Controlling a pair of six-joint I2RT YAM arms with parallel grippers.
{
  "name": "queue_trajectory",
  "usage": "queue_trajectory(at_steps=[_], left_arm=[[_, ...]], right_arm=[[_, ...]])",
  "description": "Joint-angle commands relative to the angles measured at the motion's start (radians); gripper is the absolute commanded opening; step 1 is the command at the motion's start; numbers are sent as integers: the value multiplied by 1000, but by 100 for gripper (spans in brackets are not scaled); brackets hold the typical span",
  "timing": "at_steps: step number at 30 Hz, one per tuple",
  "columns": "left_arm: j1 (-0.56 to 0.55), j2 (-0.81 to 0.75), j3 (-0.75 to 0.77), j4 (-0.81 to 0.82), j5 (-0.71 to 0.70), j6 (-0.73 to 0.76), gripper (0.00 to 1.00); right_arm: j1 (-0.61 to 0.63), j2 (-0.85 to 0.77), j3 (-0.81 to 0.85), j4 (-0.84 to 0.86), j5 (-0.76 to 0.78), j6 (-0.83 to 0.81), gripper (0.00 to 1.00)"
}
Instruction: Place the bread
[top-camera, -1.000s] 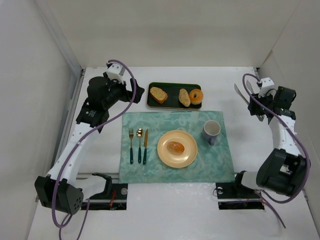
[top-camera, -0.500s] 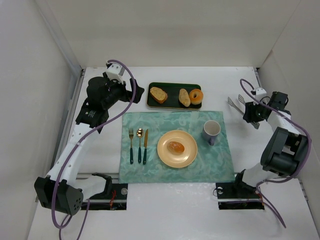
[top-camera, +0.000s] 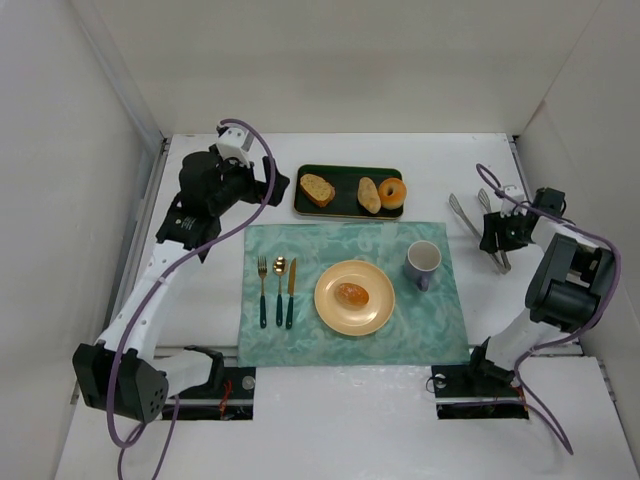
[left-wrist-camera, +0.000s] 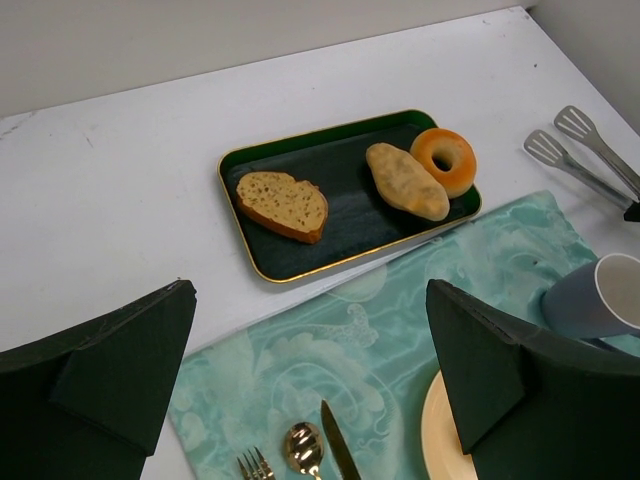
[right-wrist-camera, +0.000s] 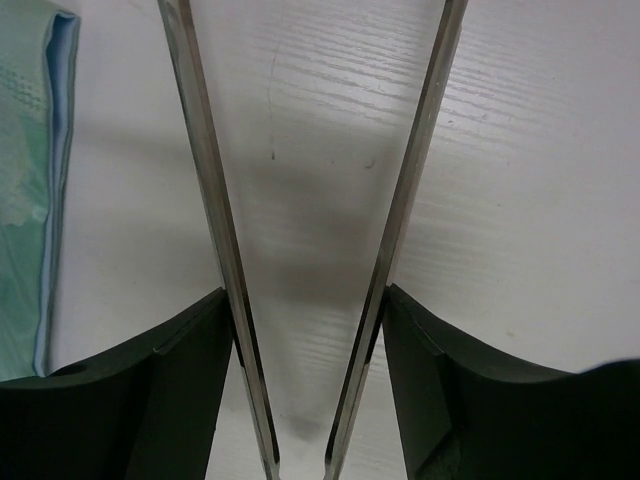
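The bread, a small glossy orange-brown bun (top-camera: 351, 293), lies in the middle of the yellow plate (top-camera: 376, 312) on the teal placemat (top-camera: 305, 245). My left gripper (top-camera: 272, 186) is open and empty, held above the mat's far left corner beside the dark green tray (top-camera: 343, 190); in the left wrist view (left-wrist-camera: 310, 300) its fingers frame the mat. My right gripper (top-camera: 497, 236) is low at the table to the right of the mat, part open around metal tongs (top-camera: 470, 214). In the right wrist view (right-wrist-camera: 305, 300) the tongs' arms (right-wrist-camera: 205, 150) spread away between the pads. The bun is hidden in both wrist views.
The tray (left-wrist-camera: 350, 200) holds a bread slice (left-wrist-camera: 282, 205), a pale oval roll (left-wrist-camera: 406, 181) and a donut (left-wrist-camera: 443, 162). A grey-blue mug (top-camera: 422, 262) stands right of the plate. A fork (top-camera: 262, 290), spoon (top-camera: 279, 288) and knife (top-camera: 291, 292) lie left of it. White walls enclose the table.
My right arm has folded in and lowered the tongs from up at the far right down to the table beside the mat. My left arm has barely moved. The bun stays on the plate.
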Motion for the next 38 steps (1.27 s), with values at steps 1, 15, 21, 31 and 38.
queue_trajectory(at_steps=[1,15,21,31,38], left_arm=[[-3,-4,4,33,-7,14,100],[-3,27,4,22,-38,14,100],[-3,36,4,22,-56,14,100],[-3,27,4,22,-56,14,100],[-3,18,4,22,-47,14,100]], right_arm=[[-3,28,53,0,16,-14,65],[-3,0,42,10,55,6,84],[-3,-131,42,-9,74,6,100],[-3,-547,111,-75,-14,142,100],[-3,-600,121,-61,-129,269,100]])
